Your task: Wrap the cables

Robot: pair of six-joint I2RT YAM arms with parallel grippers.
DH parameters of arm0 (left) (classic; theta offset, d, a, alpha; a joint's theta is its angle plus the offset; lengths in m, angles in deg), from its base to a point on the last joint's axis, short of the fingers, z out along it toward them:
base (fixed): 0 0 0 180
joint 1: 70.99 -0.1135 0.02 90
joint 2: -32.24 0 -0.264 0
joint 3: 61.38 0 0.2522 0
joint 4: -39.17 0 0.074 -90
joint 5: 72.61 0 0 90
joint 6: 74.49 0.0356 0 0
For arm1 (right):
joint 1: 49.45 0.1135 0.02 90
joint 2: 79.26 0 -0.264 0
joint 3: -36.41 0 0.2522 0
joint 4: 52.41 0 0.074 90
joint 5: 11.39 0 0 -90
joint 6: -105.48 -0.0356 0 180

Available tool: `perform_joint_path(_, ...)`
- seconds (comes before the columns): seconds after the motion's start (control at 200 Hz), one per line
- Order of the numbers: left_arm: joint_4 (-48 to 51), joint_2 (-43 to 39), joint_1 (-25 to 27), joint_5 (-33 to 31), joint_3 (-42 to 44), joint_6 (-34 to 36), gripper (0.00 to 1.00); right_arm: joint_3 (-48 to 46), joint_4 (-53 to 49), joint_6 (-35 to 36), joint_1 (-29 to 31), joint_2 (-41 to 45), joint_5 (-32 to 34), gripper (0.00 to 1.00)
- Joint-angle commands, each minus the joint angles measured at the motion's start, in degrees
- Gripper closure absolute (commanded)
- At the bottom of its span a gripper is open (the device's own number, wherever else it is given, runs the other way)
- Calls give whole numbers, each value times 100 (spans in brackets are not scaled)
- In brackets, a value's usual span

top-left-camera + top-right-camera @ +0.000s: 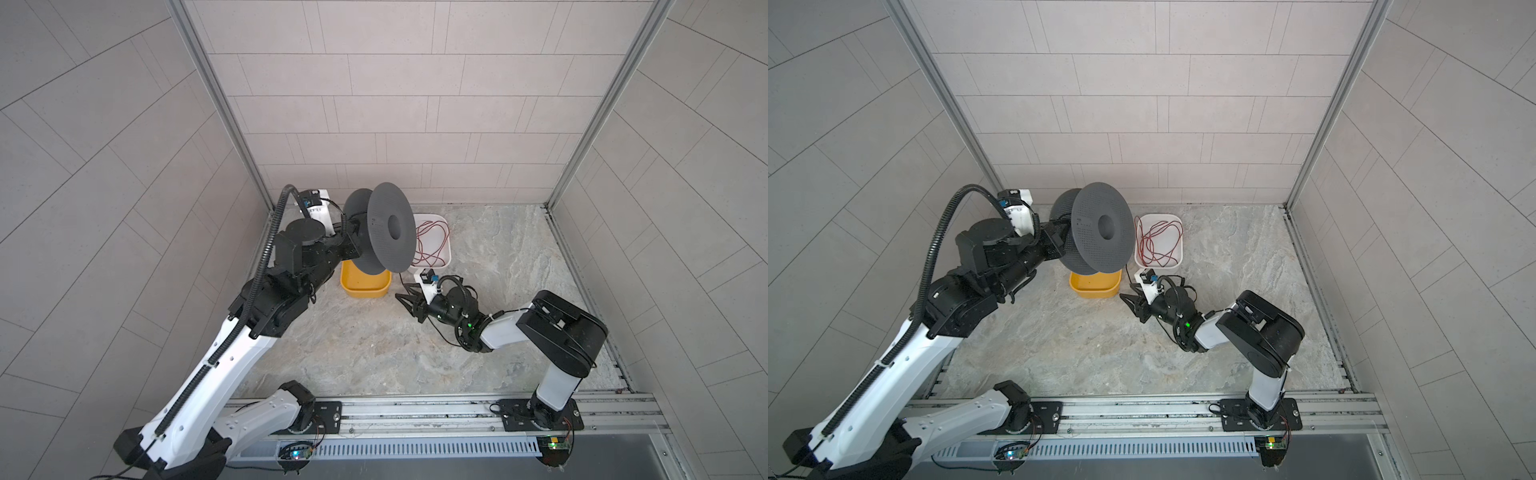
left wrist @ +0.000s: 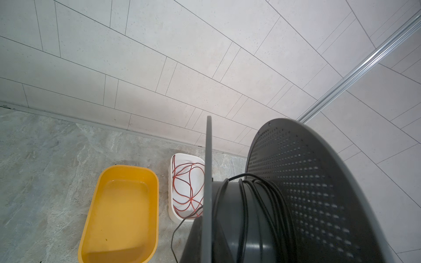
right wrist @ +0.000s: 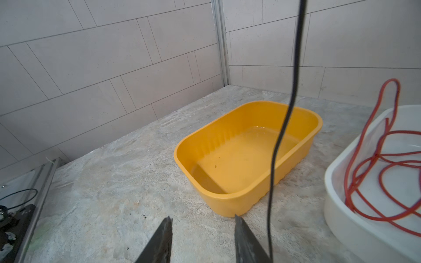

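Right fingers (image 3: pixel 246 241): I am holding them spread, gripping nothing, low over the worktop (image 3: pixel 109 182).
Cable (image 3: pixel 270 205): its tail is hanging just beside them, the rest lying coiled on the reel (image 1: pixel 384 232).
Left fingers (image 1: pixel 352 237): pinching the reel, holding it up over the yellow tub (image 3: pixel 227 203).
White tub (image 3: pixel 341 218): sitting farther back, holding red wire (image 3: pixel 391 80).

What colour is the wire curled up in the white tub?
The wire is red, looped in the white tub; the right wrist view shows it best.
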Motion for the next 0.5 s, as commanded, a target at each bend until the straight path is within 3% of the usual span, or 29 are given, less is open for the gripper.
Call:
perform_joint_path(0.0,-336,-226,-26,154,-312,-67,100,60,-570,373,0,299,260,50)
perform_joint_path(0.245,-138,-344,-27,316,-500,-63,100,388,-1112,528,-114,-47,198,41)
perform_joint_path(0.49,0,-344,-27,426,-663,-9,100,726,-1263,519,-181,-491,204,41)
